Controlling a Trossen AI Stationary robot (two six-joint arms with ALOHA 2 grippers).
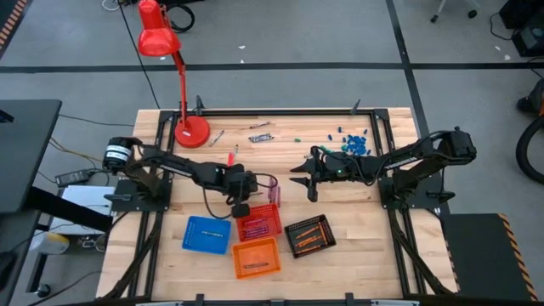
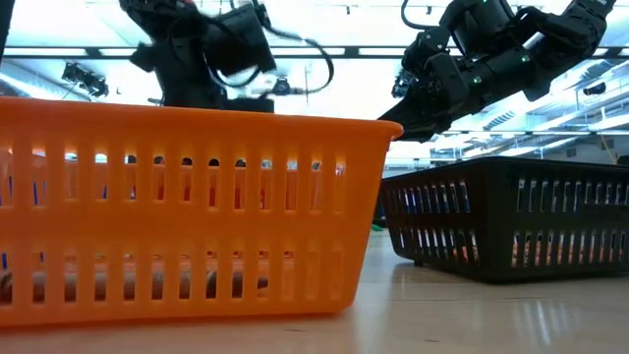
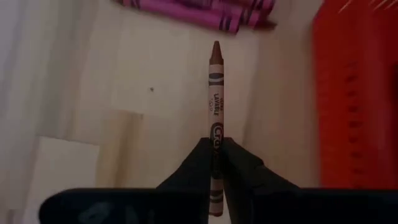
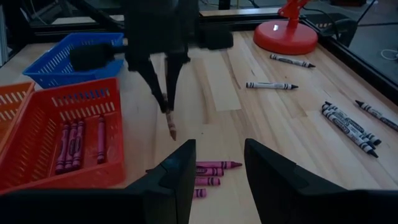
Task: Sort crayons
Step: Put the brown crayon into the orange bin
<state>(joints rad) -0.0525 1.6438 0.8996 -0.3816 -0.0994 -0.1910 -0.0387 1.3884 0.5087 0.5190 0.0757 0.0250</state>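
Orange basket (image 2: 187,211) and black basket (image 1: 309,235) already hold crayons; magenta ones lie in the red basket (image 4: 37,134). A brownish crayon (image 3: 215,106) is pinched in the left gripper (image 3: 214,163) jaws beside it. More crayons (image 4: 348,124) remain scattered on the counter (image 4: 249,99). The right gripper (image 4: 216,163) hangs part-open, empty.

The pale wooden table (image 1: 374,246) carries four small trays near its front: blue (image 1: 206,234), red (image 1: 259,223), orange (image 1: 256,257) and black (image 1: 309,235). Farther back stands a red desk lamp (image 1: 190,130), with loose crayons (image 1: 260,136) beside it and small blue and green bits (image 1: 353,141) scattered far right.
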